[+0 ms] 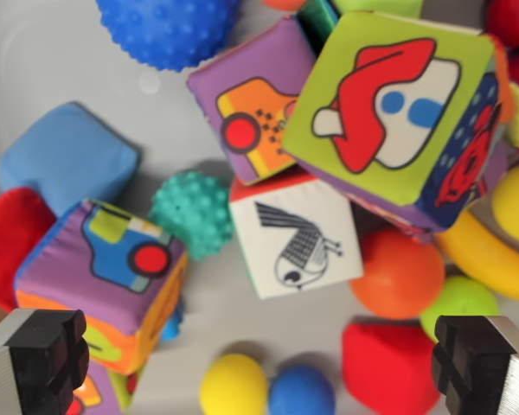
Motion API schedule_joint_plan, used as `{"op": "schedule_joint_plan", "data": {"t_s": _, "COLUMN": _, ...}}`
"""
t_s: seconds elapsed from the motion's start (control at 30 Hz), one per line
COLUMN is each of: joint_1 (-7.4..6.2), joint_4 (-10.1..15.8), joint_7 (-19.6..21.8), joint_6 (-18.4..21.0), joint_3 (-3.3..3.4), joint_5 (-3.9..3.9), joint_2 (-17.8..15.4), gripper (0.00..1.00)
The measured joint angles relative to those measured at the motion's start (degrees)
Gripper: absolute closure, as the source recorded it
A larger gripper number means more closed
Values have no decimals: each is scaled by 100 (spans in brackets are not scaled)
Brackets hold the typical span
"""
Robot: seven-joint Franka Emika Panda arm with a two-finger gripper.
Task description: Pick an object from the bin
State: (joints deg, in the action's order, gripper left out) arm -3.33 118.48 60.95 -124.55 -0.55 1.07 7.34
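Note:
The wrist view looks straight down into a grey bin [52,52] full of toys. My gripper [259,363] is open, its two black fingertips [48,350] at the bottom corners with nothing between them. Between and just above the fingers lie a yellow ball [233,385], a blue ball [301,391] and a red soft block [385,363]. A white cube with a bird picture [294,235] sits in the middle. A large green-faced cloth cube [394,104] lies on top of it at the upper right.
A purple cloth cube with a car [104,268] is by the left finger. Also here: a teal bumpy ball [193,212], blue bumpy ball [169,30], blue soft block [65,156], red block [9,242], orange ball [402,272], yellow banana [489,255], green ball [458,298].

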Motion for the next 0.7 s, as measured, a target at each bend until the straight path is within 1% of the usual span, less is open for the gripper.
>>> {"op": "schedule_joint_plan", "data": {"t_s": 0.23, "joint_1": -153, "joint_4": 213, "joint_7": 545, "joint_6": -182, "joint_3": -44, "joint_5": -7, "joint_2": -43, "gripper": 0}}
{"op": "schedule_joint_plan", "data": {"t_s": 0.7, "joint_1": -532, "joint_4": 664, "joint_7": 1926, "joint_6": -619, "joint_3": -170, "joint_5": -39, "joint_2": -94, "gripper": 0}}
